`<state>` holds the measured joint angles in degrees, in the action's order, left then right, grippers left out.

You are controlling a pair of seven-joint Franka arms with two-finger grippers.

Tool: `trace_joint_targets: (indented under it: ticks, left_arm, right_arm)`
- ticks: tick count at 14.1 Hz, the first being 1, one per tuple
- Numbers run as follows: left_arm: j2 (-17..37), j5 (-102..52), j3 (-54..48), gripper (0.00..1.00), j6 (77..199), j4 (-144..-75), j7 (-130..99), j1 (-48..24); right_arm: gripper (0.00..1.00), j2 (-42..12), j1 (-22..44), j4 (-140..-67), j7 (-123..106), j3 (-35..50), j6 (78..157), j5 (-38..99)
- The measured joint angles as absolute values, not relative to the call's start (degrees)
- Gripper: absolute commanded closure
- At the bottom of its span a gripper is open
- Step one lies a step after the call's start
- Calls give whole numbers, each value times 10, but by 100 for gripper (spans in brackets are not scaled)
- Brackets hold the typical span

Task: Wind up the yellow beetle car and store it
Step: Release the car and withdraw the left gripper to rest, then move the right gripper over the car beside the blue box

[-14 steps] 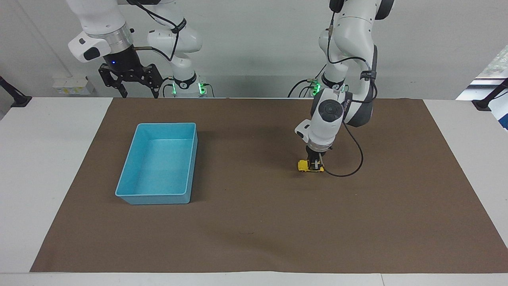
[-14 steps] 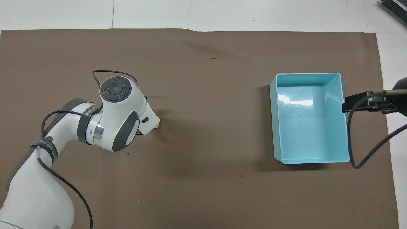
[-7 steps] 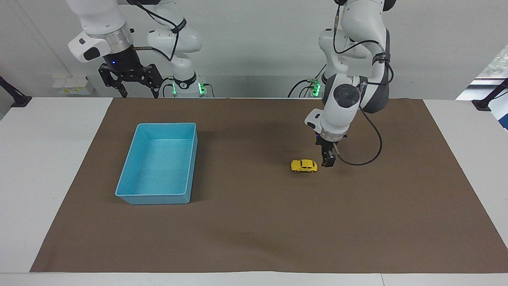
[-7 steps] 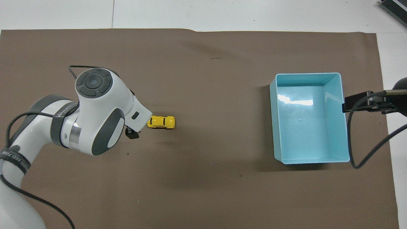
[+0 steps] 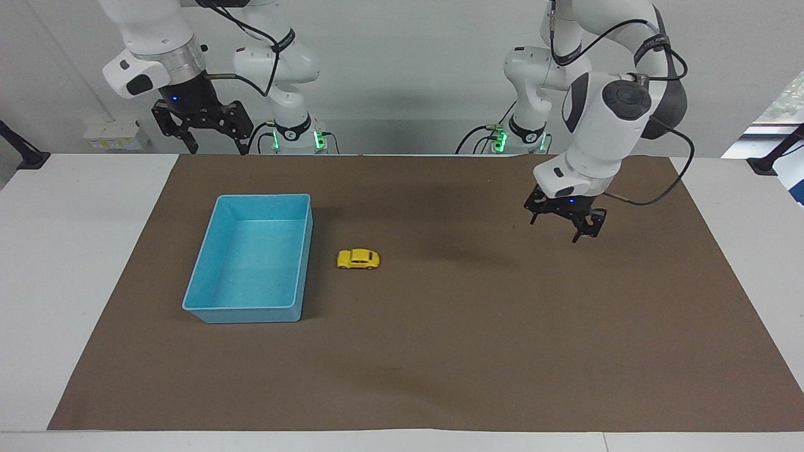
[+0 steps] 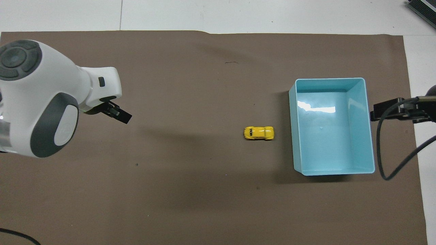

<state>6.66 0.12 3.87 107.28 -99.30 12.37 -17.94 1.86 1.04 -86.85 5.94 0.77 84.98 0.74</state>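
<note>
The yellow beetle car stands on its wheels on the brown mat, free of both grippers, close beside the blue bin on the side toward the left arm's end. My left gripper hangs open and empty in the air over the mat at the left arm's end, well away from the car. In the overhead view only one of its fingers pokes out from under the wrist. My right gripper waits open, raised near its base, at the bin's end of the table.
The brown mat covers most of the white table. The bin holds nothing. A black cable loops from the right arm beside the bin.
The left gripper let go of the car, rose and swung away toward its own end. The car rolled across the mat from under it to just beside the bin. The right arm barely moved.
</note>
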Motion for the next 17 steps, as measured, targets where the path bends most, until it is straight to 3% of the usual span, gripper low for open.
trace_joint_targets:
  ticks: [9,13,17]
  left_arm:
    - [50,1,42,0,949,-858,-17,-112]
    - [0,1,42,0,887,-858,0,-99]
    - [-6,1,41,0,872,-858,3,-85]
  right_arm:
    - [0,34,21,-889,-119,16,843,29]
    - [0,49,65,-917,-281,18,847,31]
    - [0,49,87,-954,-476,18,895,30]
